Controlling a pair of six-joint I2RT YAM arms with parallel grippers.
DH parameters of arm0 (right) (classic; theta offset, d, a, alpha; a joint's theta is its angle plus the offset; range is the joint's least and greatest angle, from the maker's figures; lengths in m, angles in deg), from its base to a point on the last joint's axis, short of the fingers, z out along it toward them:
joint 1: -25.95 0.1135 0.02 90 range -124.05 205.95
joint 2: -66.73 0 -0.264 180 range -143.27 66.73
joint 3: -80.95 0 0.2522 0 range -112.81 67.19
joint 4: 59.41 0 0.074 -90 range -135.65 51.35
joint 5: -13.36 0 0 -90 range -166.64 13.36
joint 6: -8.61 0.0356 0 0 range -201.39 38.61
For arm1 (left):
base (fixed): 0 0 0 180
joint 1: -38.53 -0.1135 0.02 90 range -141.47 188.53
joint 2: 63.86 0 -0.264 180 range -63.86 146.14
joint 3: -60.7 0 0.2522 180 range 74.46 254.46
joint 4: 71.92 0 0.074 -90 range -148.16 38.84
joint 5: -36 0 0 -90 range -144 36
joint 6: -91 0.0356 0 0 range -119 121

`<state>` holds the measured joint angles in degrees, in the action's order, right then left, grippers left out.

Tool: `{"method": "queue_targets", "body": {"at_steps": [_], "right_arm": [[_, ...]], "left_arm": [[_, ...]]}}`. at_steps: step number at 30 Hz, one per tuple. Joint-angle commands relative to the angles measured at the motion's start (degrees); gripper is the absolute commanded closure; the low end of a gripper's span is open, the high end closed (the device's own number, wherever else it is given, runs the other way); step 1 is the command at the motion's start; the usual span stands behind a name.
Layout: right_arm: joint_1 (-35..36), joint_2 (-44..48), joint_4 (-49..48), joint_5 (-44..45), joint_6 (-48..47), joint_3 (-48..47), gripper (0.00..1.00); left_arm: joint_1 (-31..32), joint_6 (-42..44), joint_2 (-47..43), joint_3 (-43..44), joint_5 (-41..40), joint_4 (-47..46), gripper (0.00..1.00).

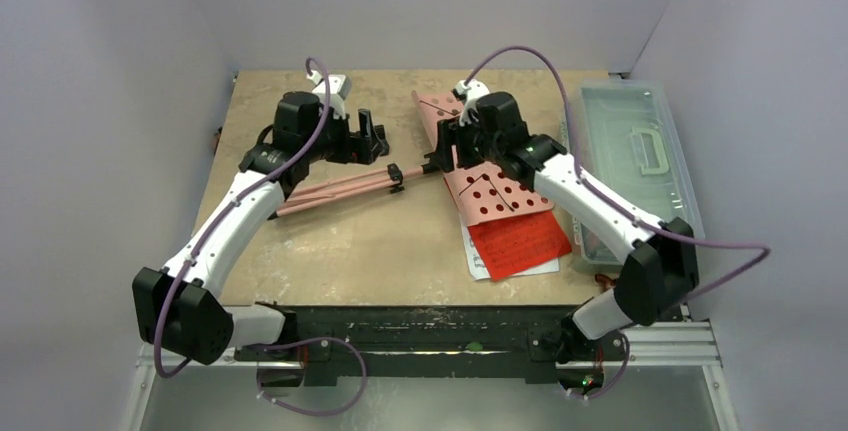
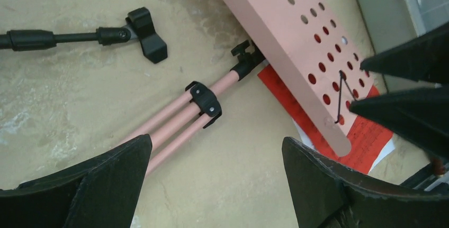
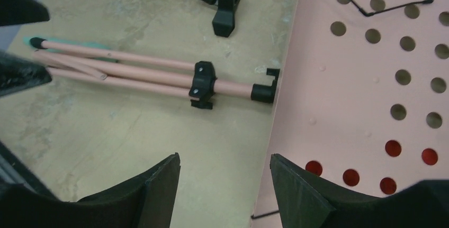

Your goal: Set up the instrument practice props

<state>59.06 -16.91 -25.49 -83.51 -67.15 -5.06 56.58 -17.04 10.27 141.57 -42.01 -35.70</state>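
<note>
Mid-surface [image 1: 350, 251]: stand [image 1: 350, 187] lies flat, legs folded, its plate over the pages [image 1: 520, 241]. It looks light and rigid, with smooth tubes, likely slippery. Black collar [image 2: 204, 98] seems the surest hold. Left claw [image 2: 214, 143] and right claw [image 3: 223, 159] hover spread, empty.

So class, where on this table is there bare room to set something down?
Free: the near-left patch of table, between the tripod legs and the front edge. Crowded: the right side, where pink perforated desk, red pages and clear box sit close.

Clear lidded box [image 1: 620, 116] sits at the table's [image 1: 350, 251] right edge
</note>
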Motion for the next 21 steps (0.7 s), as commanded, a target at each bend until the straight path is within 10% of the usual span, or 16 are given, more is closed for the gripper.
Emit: {"method": "queue_targets", "body": {"at_steps": [1,21], "right_arm": [[1.5,-6.4,-0.5,6.5,-4.3,-8.2,0.35],[4.9,-29.4,0.5,26.6,-7.0,-19.2,0.72]], "left_arm": [[0.0,3.5,-2.4,-1.8,-3.1,1.4,0.07],[-0.2,7.3,-2.6,-11.1,-5.9,-1.9,0.08]]}}
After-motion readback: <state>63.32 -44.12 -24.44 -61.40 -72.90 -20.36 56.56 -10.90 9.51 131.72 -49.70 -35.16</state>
